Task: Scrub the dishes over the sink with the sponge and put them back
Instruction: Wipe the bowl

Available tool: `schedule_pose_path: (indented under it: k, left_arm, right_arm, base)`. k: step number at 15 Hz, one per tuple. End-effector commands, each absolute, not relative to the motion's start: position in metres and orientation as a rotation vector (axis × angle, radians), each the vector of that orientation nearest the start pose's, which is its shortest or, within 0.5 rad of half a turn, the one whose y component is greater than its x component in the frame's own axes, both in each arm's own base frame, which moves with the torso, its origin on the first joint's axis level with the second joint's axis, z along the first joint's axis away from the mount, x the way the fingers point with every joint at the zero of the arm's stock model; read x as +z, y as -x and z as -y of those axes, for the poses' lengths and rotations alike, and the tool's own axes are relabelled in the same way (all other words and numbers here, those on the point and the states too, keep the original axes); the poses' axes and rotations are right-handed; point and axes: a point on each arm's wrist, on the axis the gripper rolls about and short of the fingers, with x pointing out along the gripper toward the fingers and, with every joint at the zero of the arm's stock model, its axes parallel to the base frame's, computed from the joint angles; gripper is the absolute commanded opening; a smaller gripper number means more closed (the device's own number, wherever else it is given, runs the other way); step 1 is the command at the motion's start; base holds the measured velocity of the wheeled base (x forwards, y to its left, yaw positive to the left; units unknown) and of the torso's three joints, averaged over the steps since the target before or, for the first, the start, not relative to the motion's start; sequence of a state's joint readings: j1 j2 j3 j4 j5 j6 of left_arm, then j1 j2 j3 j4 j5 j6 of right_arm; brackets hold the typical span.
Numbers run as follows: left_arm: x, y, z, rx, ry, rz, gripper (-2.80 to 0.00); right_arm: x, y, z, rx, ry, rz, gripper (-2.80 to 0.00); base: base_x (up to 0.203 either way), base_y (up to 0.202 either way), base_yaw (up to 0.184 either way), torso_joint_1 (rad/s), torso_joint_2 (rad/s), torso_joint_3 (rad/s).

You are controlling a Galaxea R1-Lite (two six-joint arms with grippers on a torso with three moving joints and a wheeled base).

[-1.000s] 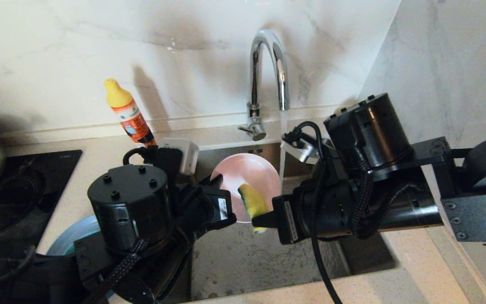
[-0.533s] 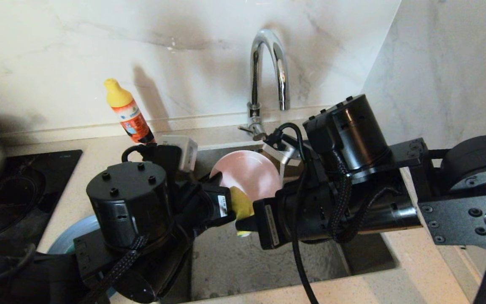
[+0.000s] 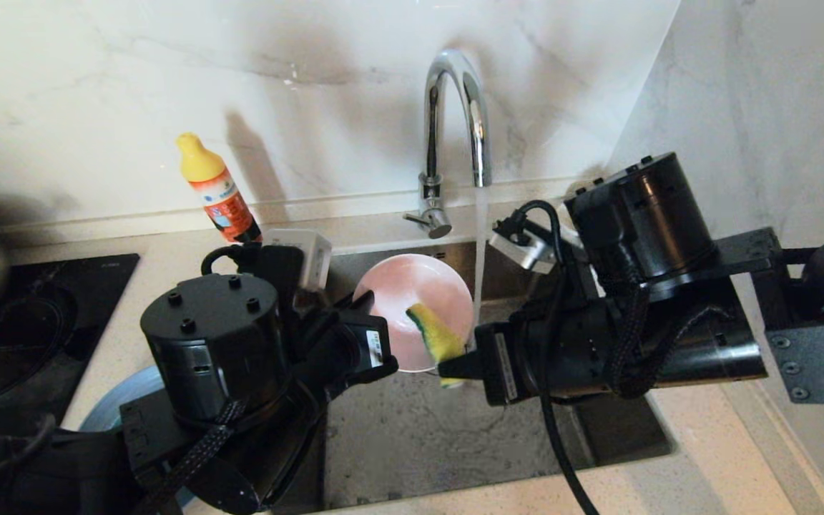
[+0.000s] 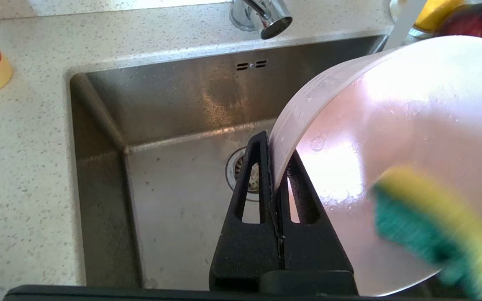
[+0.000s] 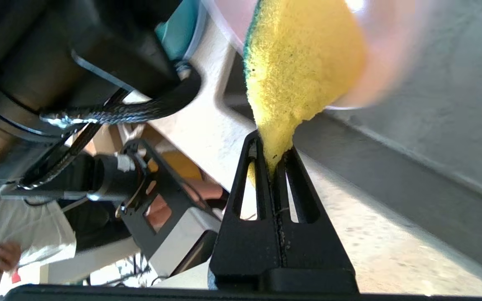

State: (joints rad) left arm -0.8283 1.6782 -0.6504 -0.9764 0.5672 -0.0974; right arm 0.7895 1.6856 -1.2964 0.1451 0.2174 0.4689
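Now the pale pink bowl [image 3: 415, 304] tilts above the sink [image 3: 412, 436], its rim pinched by the left gripper [image 4: 271, 167]; the right gripper [image 5: 272, 163], clamped on the sponge [image 3: 439, 337], presses it against the bowl's inside, beside the tap [image 3: 455, 121].

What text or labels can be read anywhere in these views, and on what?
None is readable.
Orange bottle with yellow cap: blue label mark, too small to read.
Left hand: white sticker on its body, print too small.
Right hand: white sticker on its body, print too small.
Black hob: faint mark at its back corner, illegible.
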Motion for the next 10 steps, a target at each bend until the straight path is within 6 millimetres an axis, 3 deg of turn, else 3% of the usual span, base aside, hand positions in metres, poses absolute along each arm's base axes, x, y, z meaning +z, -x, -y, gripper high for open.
schedule_pose_path:
  k: [1,7,10]
  left_arm:
    - [0.183,-0.201,0.201,-0.256,0.067,-0.049,-2.80]
    - [0.182,-0.202,0.202,-0.255,0.061,-0.052,-2.80]
    - [0.183,-0.201,0.201,-0.256,0.064,-0.049,-2.80]
  right_arm:
    - [0.262,-0.215,-0.212,0.822,-0.285,-0.707,-2.80]
    - [0.288,-0.221,-0.217,0.854,-0.310,-0.613,-2.80]
    - [0.285,-0.224,-0.239,0.894,-0.297,-0.625,-2.80]
  base:
    - [0.000,0.000,0.000,0.000,0.00,0.000]
    - [0.000,0.000,0.000,0.000,0.00,0.000]
    - [0.000,0.000,0.000,0.000,0.00,0.000]
